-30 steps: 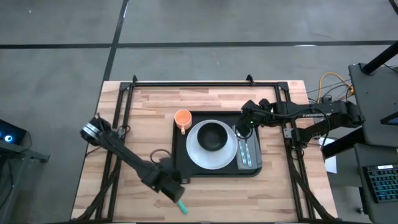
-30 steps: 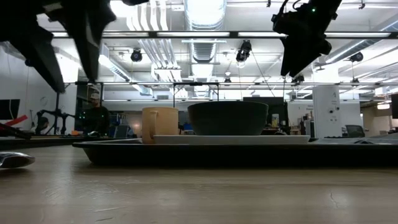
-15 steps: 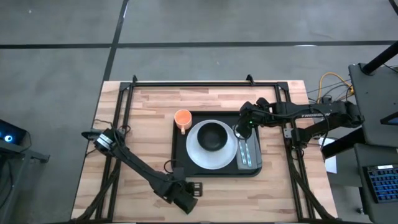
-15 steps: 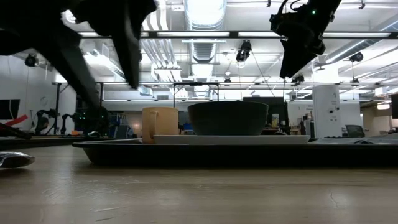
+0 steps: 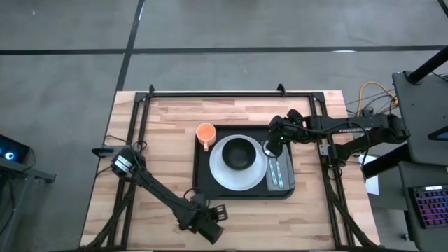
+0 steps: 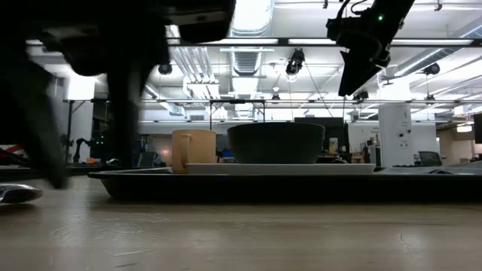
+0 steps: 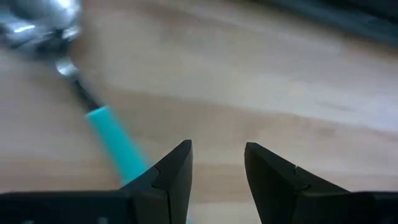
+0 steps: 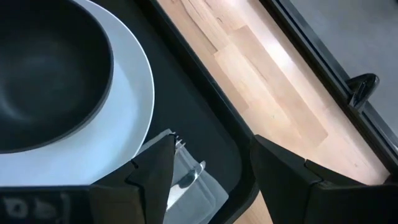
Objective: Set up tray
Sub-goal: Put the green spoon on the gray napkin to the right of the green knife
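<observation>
Hovering over tray point(image 5: 203, 168): right gripper point(image 5: 269, 146).

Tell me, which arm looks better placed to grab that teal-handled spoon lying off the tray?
Probably the left. Its open gripper hovers right beside the spoon on the bare table, while the right gripper hangs over the tray, away from it.

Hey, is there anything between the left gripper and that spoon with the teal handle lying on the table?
Nothing visible. The left gripper is open just above bare table, and the spoon lies right ahead of its fingers with only wood between them. The tray sits farther off, out of that path.
</observation>
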